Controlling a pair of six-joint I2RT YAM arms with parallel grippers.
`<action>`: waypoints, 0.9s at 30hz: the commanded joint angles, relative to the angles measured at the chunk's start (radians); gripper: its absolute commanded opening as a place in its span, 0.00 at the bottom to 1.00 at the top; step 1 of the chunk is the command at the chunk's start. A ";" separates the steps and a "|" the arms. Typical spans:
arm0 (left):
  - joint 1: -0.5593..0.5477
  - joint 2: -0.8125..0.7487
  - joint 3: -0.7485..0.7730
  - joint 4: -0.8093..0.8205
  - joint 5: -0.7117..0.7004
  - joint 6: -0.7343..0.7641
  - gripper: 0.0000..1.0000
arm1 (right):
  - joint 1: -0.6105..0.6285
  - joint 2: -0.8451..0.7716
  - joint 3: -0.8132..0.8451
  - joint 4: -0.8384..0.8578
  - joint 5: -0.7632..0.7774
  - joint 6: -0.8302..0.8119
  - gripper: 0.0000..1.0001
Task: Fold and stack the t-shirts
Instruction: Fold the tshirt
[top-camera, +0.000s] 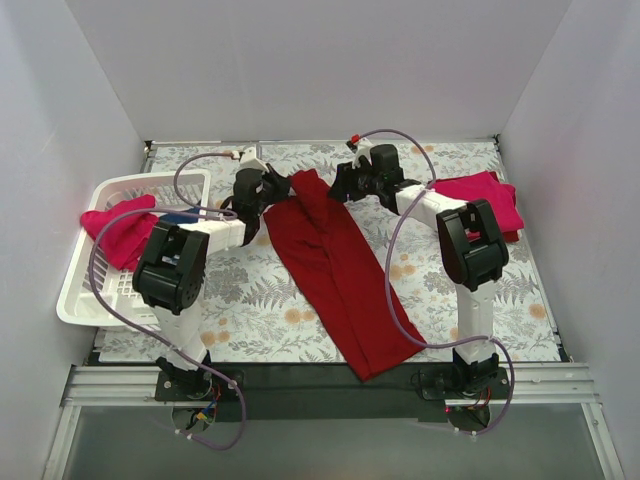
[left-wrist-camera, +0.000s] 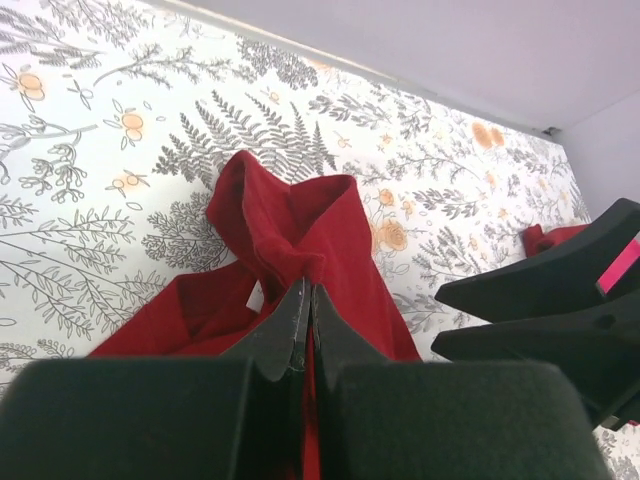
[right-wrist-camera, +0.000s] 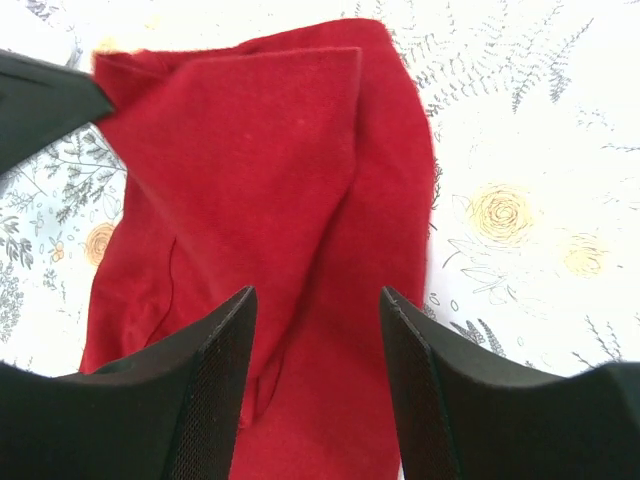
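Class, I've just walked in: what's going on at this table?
Two robot arms are working on a large dark red cloth t-shirt, which lies as a long narrow strip diagonally across the floral-patterned table. The left end effector is shut on the shirt's far end, bunching it. The right end effector is open above the same end, gripping nothing. A bright pinkish-red t-shirt sits in the white slatted plastic basket on the left; a second pinkish-red t-shirt lies on the right.

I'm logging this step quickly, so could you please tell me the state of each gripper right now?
Left gripper: closed, pinching the far end of the dark red t-shirt.
Right gripper: open, fingers apart over the same shirt.
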 joint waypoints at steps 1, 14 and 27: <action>0.001 -0.081 -0.034 0.010 -0.043 0.022 0.00 | -0.004 -0.055 -0.029 0.030 0.004 -0.022 0.48; -0.028 -0.338 -0.321 -0.013 -0.129 0.019 0.00 | -0.006 -0.092 -0.083 0.035 -0.008 -0.034 0.50; -0.039 -0.493 -0.407 -0.156 -0.277 0.028 0.38 | -0.003 -0.080 -0.097 0.035 -0.034 -0.037 0.52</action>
